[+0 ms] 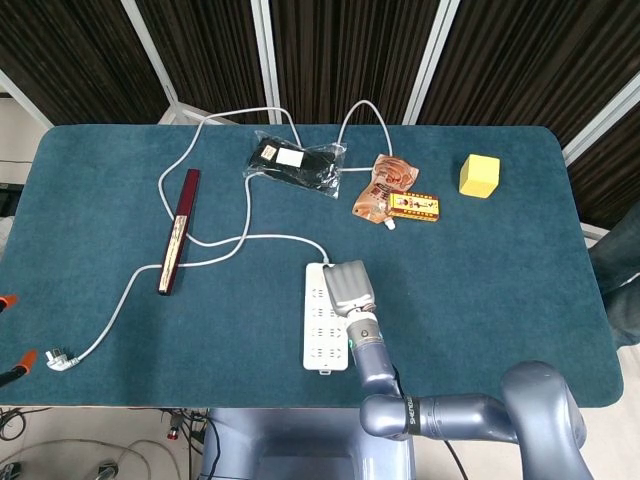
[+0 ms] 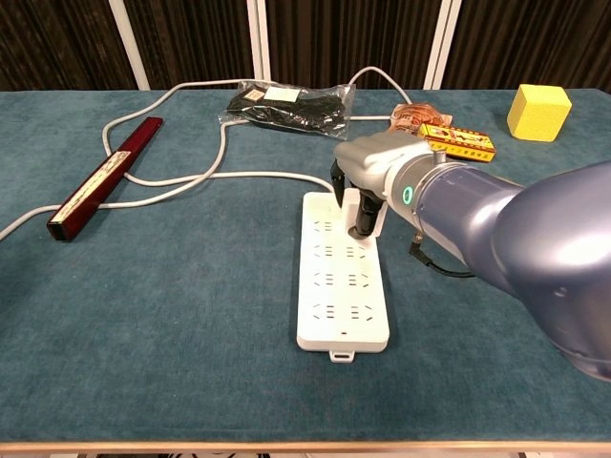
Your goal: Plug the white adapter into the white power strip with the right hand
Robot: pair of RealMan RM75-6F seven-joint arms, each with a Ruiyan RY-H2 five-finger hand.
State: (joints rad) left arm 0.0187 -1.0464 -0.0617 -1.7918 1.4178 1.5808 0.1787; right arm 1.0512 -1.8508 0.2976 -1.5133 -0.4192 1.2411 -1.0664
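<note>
Chest view: right hand (image 2: 368,181) is releasing white adapter (image 2: 368,215) on far end of white power strip (image 2: 339,296).

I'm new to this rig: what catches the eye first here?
The right hand is releasing the white adapter on the far end of the white power strip, mid-table. Beyond sit a yellow block at far right and a dark red bar at left.

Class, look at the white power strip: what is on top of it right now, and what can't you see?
On the white power strip the right hand is releasing the white adapter at its far end. Nearer sockets lie bare. The prongs and the socket beneath are covered, so seating cannot be judged.
</note>
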